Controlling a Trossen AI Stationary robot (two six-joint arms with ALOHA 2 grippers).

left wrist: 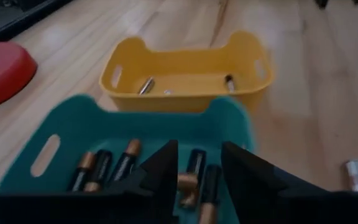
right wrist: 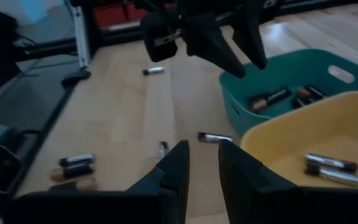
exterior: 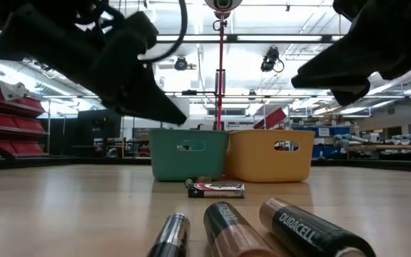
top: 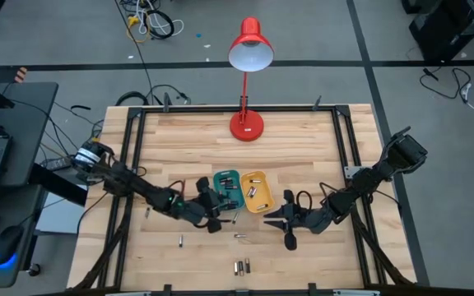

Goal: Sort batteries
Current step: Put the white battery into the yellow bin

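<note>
Left tool (left wrist: 199, 146) hangs over the teal tray (left wrist: 166, 121), near its front wall. Fingers are apart with nothing clamped. Two batteries show in the gap, but they look to be lying in the tray with the other batteries (left wrist: 126, 162), not held. Those lie side by side, long axes roughly along the tool's line of sight.

The yellow tray (left wrist: 185, 59) touches the teal one on the far side from this tool and holds a few slimmer silvery cells (left wrist: 145, 85).

Right tool (right wrist: 202, 144) hovers above the worktop (top: 303, 148), just beside the front of the yellow tray. Its fingers are a narrow gap apart and empty.

Key relation: the nearest loose battery (right wrist: 215, 137) lies on the worktop just in front of the trays, between the two tools. In the right wrist view it sits straight ahead of the right tool's fingers and just beyond them. Its long axis runs across that tool's line of approach, roughly at right angles to the tray fronts. The gap between the fingers also lies across that line, so my guess is the wrist needs a turn to close across the body.

The left tool looks much nearer it. The right one is already aimed at it, so it is the likelier picker.

More loose cells:
- One of about the same size is close by.
- One (top: 181, 241) lies nearer the left arm.
- A group of three (top: 241, 266) sits at the front edge, well apart from both tools.
</note>
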